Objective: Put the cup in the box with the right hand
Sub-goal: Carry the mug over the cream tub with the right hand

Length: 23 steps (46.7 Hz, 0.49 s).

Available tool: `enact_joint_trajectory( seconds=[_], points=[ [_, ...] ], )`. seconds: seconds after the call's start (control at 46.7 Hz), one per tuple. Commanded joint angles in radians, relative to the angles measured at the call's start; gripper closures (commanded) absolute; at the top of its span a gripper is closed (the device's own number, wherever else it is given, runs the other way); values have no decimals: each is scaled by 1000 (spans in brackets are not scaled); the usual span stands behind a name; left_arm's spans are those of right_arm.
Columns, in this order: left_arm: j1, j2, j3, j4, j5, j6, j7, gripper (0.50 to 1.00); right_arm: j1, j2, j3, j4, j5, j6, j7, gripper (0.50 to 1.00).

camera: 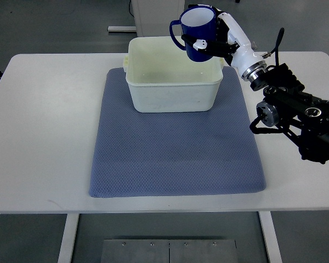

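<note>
A dark blue cup (pixel 194 32) with a white inside hangs upright in the air above the far right corner of the box, its handle pointing left. My right hand (pixel 213 43) is shut on the cup from its right side, black fingers wrapped across the front. The white and black right arm (pixel 285 101) reaches in from the right edge. The box (pixel 172 93) is a cream plastic tub standing on the far part of a blue mat (pixel 175 159); nothing shows inside it. The left arm does not show.
The mat lies in the middle of a white table (pixel 38 137). A white cabinet base (pixel 153 13) stands on the grey floor behind the table. A metal plate (pixel 167 251) lies on the floor below the near edge.
</note>
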Motion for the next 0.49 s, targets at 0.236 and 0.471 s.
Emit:
enact_joint_trajectory(
  seconds=[0.236, 0.471],
  points=[
    [0, 0, 0, 0, 0, 0, 0, 500, 1, 145, -22, -170, 1, -6, -2, 1000],
    [0, 0, 0, 0, 0, 0, 0, 500, -6, 166, -20, -253, 6, -17, 0, 1000]
  ],
)
